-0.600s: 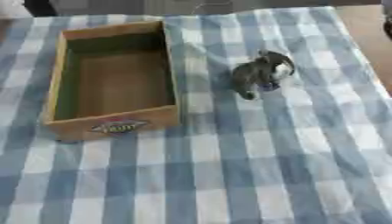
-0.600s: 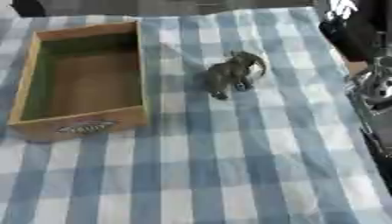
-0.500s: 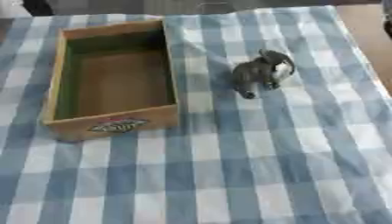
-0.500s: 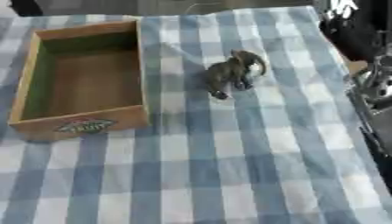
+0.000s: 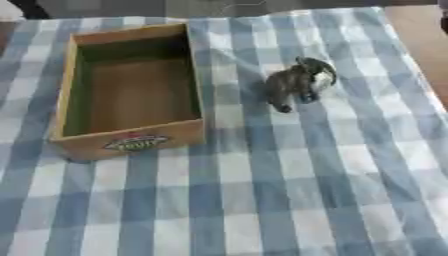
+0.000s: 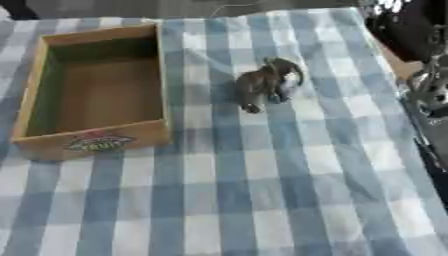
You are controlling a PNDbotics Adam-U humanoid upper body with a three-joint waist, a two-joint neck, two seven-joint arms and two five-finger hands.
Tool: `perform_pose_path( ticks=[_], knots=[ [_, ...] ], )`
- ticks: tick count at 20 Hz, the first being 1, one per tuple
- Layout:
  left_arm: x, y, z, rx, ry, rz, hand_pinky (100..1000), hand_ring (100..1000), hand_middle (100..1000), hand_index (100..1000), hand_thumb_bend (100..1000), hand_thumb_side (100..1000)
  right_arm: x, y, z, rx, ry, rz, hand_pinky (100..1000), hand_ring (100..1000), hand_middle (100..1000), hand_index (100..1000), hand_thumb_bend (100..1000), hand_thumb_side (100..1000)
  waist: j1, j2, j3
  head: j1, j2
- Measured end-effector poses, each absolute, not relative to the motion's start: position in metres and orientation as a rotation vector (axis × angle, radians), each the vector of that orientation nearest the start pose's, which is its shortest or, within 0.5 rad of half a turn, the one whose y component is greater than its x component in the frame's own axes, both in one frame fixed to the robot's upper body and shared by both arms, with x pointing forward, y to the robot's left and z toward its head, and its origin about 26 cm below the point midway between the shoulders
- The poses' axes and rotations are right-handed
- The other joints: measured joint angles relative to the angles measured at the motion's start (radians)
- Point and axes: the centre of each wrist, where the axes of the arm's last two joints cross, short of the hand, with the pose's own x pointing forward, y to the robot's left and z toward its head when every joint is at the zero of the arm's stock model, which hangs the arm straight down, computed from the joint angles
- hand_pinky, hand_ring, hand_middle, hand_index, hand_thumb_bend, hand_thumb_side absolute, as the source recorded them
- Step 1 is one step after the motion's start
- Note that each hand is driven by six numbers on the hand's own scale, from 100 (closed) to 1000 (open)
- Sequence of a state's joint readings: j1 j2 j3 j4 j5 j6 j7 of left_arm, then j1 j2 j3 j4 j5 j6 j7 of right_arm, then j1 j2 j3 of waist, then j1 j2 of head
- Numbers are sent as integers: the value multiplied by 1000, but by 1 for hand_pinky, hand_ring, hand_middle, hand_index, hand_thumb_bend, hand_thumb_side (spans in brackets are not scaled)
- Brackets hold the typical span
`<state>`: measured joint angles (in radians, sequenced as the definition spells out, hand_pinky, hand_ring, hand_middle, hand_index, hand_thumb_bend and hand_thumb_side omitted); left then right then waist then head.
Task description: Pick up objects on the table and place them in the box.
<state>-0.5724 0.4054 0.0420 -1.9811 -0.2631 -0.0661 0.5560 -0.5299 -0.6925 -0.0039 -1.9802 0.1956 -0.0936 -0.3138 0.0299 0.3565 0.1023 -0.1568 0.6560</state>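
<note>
A blue-and-white checked tablecloth (image 5: 289,190) covers the table. On it stands an open wooden box (image 5: 131,90), which holds nothing. The box's near wall carries an oval label (image 5: 136,142) in red and green; its lettering is too blurred to read. To the right of the box, a little apart from it and level with its middle, a small grey elephant figure (image 5: 300,82) stands on the cloth. Further right of the box, at the edge of the right eye view, black and silver parts of the robot's right arm (image 6: 429,95) show. Neither hand can be made out, so their fingers cannot be told.
</note>
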Motion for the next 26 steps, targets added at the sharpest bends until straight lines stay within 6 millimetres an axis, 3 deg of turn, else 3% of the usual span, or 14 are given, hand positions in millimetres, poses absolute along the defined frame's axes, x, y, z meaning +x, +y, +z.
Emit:
perform_pose_path(
  ticks=[7, 12, 22, 26],
  knots=[
    [314, 254, 287, -887, 3346, -178, 875, 877, 884, 902, 100, 719, 302, -267, 327, 1138, 3091, -971, 755, 822, 802, 859, 456, 472, -1, -6, 8, -8, 2],
    [314, 254, 287, -884, 3350, -170, 874, 878, 884, 901, 100, 718, 304, -257, 341, 1205, 2909, -1190, 785, 843, 825, 862, 453, 415, -7, -12, 9, -14, 2],
    [314, 253, 287, -873, 3359, -154, 874, 878, 884, 901, 100, 718, 348, -257, 342, 1313, 2574, -1643, 820, 875, 840, 873, 465, 457, -12, -18, 17, -21, 2],
    [314, 253, 286, -872, 3361, -147, 874, 878, 885, 901, 100, 718, 368, -264, 341, 1367, 2447, -1802, 835, 890, 842, 900, 542, 447, -13, -19, 20, -21, 1]
  ],
)
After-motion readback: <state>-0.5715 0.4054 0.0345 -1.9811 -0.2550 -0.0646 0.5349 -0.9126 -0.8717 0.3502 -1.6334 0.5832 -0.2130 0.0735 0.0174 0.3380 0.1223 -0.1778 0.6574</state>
